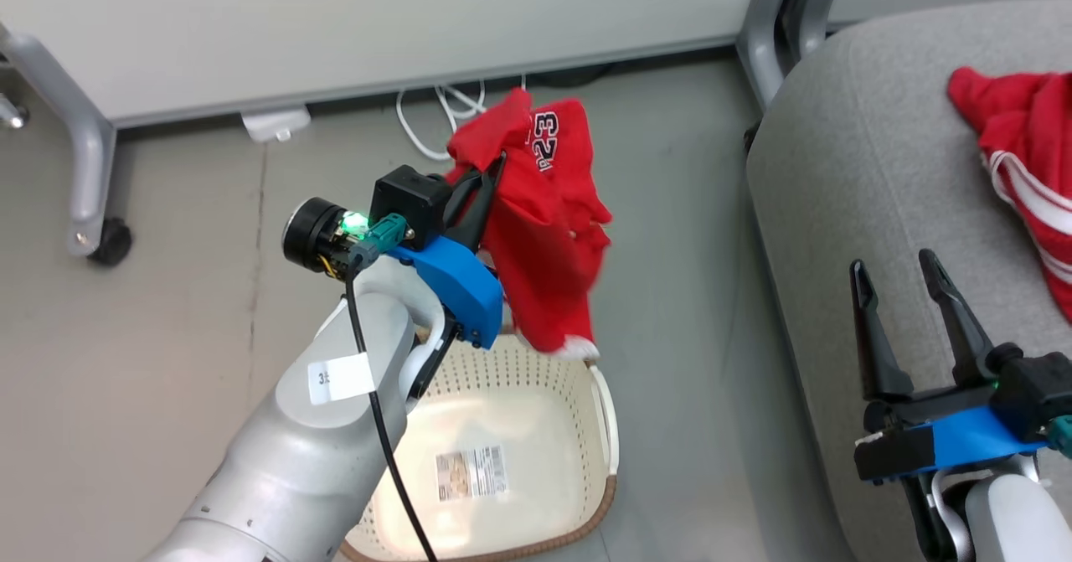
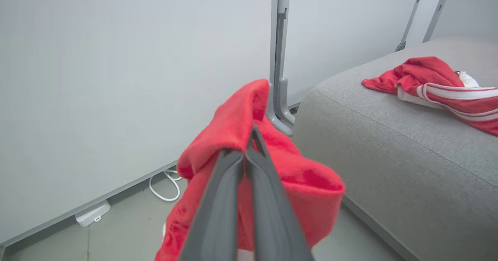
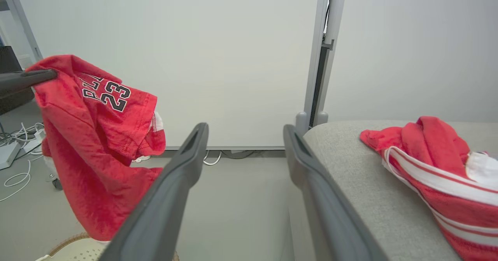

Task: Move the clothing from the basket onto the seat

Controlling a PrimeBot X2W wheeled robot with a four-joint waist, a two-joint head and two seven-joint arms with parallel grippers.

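Closest to me, at 6 o'clock in the head view, the basket [image 1: 544, 365] sits on the smooth grey floor [image 1: 167, 336]. It is cream perforated plastic, rectangular with rounded corners, with a brown woven-look rim, and a printed label [image 1: 471, 471] lies flat on its bottom. At 4 o'clock my right hand [image 1: 893, 265] hovers over the near part of the seat [image 1: 854, 168], its two long dark fingers spread wide with nothing between them. Above the basket, near centre, my left hand [image 1: 498, 164] is pinched fully together on a fold of a soft, fleecy red shirt [image 1: 544, 235]. The shirt hangs limp in the air, its white hem just over the basket's far rim, with "23" lettering near the top. The seat fills 3 o'clock, a big rounded cushion in coarse grey weave. On it at 2 o'clock lies a crumpled striped garment [image 1: 1022, 143], red with thin white bands. Farthest off, at 12 o'clock, a looped white cable [image 1: 435, 118] lies on the floor below a flat pale wall panel [image 1: 377, 26].
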